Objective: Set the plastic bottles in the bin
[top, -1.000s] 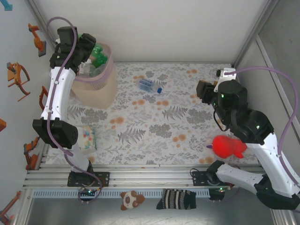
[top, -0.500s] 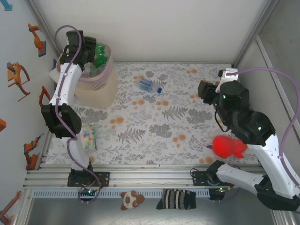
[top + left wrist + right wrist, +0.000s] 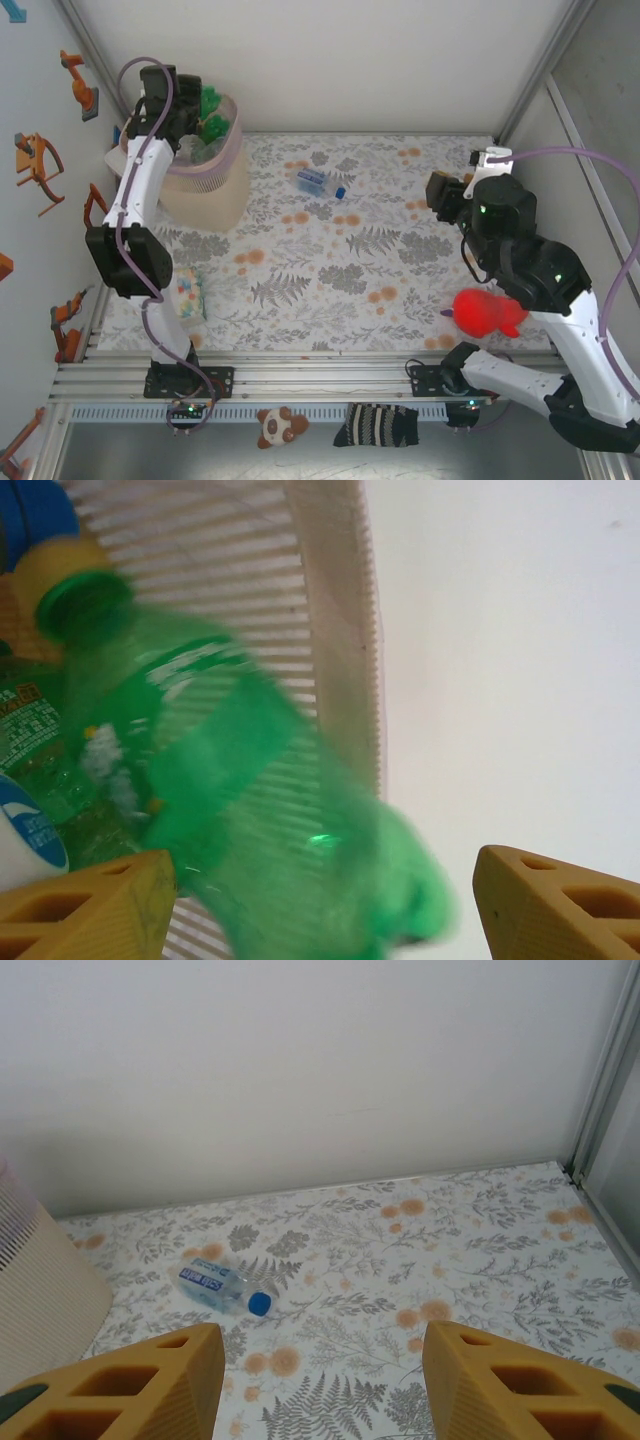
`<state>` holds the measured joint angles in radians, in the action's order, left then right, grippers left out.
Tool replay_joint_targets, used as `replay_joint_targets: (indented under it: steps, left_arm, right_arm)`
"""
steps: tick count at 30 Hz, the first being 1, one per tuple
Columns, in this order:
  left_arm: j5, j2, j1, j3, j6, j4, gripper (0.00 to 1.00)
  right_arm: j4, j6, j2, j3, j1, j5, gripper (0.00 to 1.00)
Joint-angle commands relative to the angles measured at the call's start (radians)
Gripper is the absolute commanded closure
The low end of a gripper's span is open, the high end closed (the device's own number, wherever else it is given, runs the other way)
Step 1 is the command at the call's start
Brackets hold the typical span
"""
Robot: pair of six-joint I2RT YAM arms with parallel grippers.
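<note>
a: where is the left arm's bottle?

b: over the bin (image 3: 205,195), at the far left corner of the table (image 3: 330,270). the left jaws are spread wide. a green bottle (image 3: 230,780) shows blurred between the two fingers (image 3: 80,905), cap end towards the inside of the bin. there is a clear gap between it and the finger on the other side, so i'd say nothing is pinching it.

a: what's under it?

b: more bottles (image 3: 203,140) heaped inside, up near the rim. there are green ones, and one with a blue and white label.

a: anything left on the table?

b: one clear bottle (image 3: 320,184) with a blue label and blue cap. it lies on its side towards the back, well apart from the bin. the right jaws are spread too, with nothing between them, above the table and well short of that bottle.

a: how will it handle?

b: my guess is light, with thin walls that give under a squeeze. it's smooth and round, so it may roll or slip out. i'd take it across the middle of the body, over the label, one finger on each side, not by the cap.

a: any risk?

b: a nudge before the jaws close could set it rolling. the red plush toy (image 3: 488,312) by the right arm stays where it is.
</note>
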<state>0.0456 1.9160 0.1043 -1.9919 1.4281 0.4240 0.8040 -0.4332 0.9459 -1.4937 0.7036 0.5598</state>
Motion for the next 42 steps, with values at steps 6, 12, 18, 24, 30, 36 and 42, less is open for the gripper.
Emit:
replay_joint_targets:
  steps: [6,12,18,24,30,36,42]
  left_arm:
    - [0.015,-0.139,0.006,0.034,-0.019,-0.078,0.24]
    - [-0.029,-0.137,0.006,-0.014,-0.097,-0.103,0.29]
    - [-0.161,-0.021,-0.011,-0.193,-0.175,-0.045,0.36]
    - [-0.242,0.154,-0.037,-0.474,-0.252,0.089,0.4]
    - [-0.277,0.236,-0.079,-0.532,-0.264,0.146,0.44]
    - [-0.279,0.206,-0.109,-0.368,-0.271,0.137,0.45]
    - [-0.274,0.146,-0.149,-0.129,-0.234,0.053,0.45]
  right_arm:
    - [-0.002,0.001,-0.008,0.006,0.005,0.027,0.46]
    - [-0.003,-0.004,-0.01,0.009,0.006,0.023,0.46]
    - [-0.001,-0.012,-0.015,0.014,0.005,0.02,0.46]
    - [0.01,-0.027,-0.019,0.012,0.005,0.016,0.46]
    - [0.013,-0.032,-0.021,0.013,0.005,0.022,0.46]
    - [0.013,-0.031,-0.007,0.008,0.005,0.017,0.46]
    - [0.01,-0.03,0.006,0.002,0.005,0.008,0.46]
